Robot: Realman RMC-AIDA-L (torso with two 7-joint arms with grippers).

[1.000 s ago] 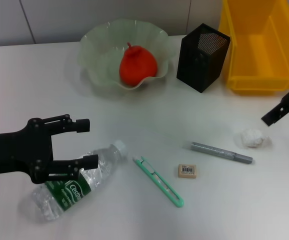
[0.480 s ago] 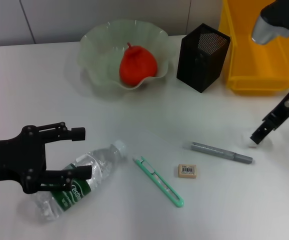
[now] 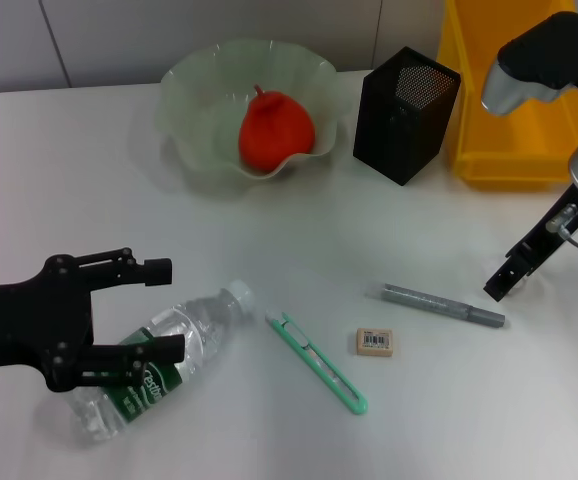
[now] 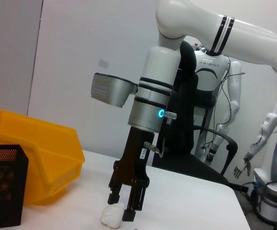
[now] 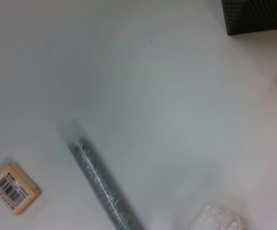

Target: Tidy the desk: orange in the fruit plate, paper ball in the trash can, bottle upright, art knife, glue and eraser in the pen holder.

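Head view: bottle [image 3: 154,354] lies flat, cap toward bowl [image 3: 194,110]

The left gripper [image 3: 164,310] is all matte black, a skeletal frame of thin linkage bars with small round pivot bolts and blunt block-shaped fingertips. The right arm [image 4: 153,103] is glossy white with thin black rings, a glowing blue ring light, a grey side housing and a thin cable, ending in the slim black right gripper [image 4: 124,211].
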